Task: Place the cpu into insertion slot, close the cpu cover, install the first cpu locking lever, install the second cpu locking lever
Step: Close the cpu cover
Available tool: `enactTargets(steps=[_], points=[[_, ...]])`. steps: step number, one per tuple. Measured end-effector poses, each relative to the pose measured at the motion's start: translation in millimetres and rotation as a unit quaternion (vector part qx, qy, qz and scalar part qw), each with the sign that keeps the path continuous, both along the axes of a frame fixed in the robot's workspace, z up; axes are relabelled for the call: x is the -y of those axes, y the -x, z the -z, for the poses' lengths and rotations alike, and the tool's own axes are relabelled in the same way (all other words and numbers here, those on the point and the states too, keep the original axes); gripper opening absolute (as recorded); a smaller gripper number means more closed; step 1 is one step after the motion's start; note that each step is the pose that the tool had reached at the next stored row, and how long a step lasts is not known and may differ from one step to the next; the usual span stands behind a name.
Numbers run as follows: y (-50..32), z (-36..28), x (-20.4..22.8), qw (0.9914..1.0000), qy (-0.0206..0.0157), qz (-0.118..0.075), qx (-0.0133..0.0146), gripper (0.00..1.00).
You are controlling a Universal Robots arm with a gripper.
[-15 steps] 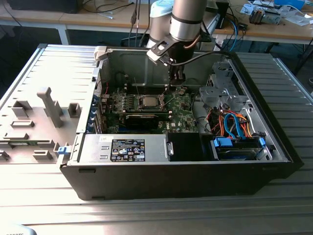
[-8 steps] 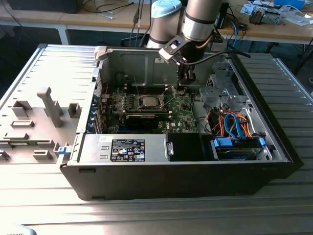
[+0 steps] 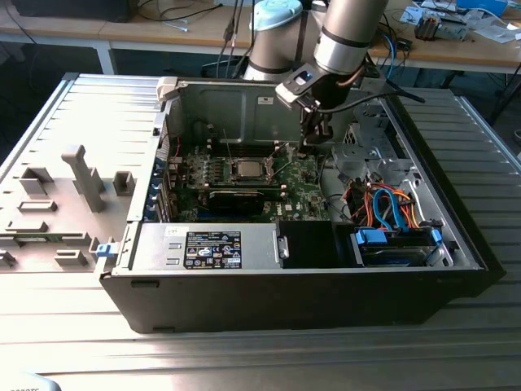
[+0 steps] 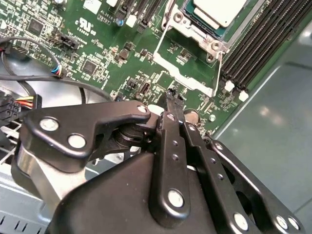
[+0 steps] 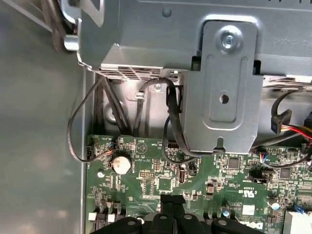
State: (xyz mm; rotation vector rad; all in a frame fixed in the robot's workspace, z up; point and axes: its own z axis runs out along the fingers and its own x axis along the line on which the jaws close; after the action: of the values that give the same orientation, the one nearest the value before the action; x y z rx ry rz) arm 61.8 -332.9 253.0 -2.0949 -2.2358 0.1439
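The cpu [image 3: 247, 169] lies flat in the slot [image 4: 194, 31], silvery top up, near the middle of the green board [image 3: 303, 186] inside the open case [image 3: 285, 297]. In the second wrist view the cpu [image 4: 220, 9] sits within the slot's silver rim, with long black memory slots [image 4: 263, 44] just beside it.

Your end effector [image 3: 313, 145] hangs low over the board, to the exterior view's right of the cpu and apart from it. In the second wrist view the end effector [image 4: 171, 100] is clenched, its black fingers pressed tip to tip (nothing shows between them), the tips over bare board near the slot's corner. The first wrist view shows the same closed end effector [image 5: 171, 201] above the board's edge, near a round battery [image 5: 121, 163] and a grey bracket [image 5: 224, 83].

Farther out, a labelled power box [image 3: 212, 247] lines the case's near wall, with blue and orange cables [image 3: 391, 199] to the exterior view's right. The case stands on a ribbed metal counter [image 3: 244, 358].
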Motion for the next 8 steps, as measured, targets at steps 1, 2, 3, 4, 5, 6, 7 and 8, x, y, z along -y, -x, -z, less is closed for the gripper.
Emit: enactTargets(steps=[1, 2, 3, 4, 5, 6, 7, 8], points=[[1.2, 1.0, 0.0, 1.00000, -0.0008, 0.000, 0.0000, 0.11], [3.9, 1.5, 0.0, 1.00000, -0.0018, 0.000, 0.0000, 0.11], [13.1, 1.8, 0.0, 0.99998, -0.0056, 0.000, -0.0001, 0.11], [18.0, 1.8, 0.0, 0.99997, -0.0074, 0.000, 0.0000, 0.11], [20.9, 1.8, 0.0, 0.99996, -0.0084, 0.000, 0.0000, 0.11], [23.5, 1.8, 0.1, 0.99996, -0.0092, 0.000, 0.0002, 0.11], [26.3, 1.7, 0.1, 0.99995, -0.0104, 0.000, 0.0005, 0.11], [29.4, 1.8, 0.1, 0.99993, -0.0120, 0.000, 0.0009, 0.11]])
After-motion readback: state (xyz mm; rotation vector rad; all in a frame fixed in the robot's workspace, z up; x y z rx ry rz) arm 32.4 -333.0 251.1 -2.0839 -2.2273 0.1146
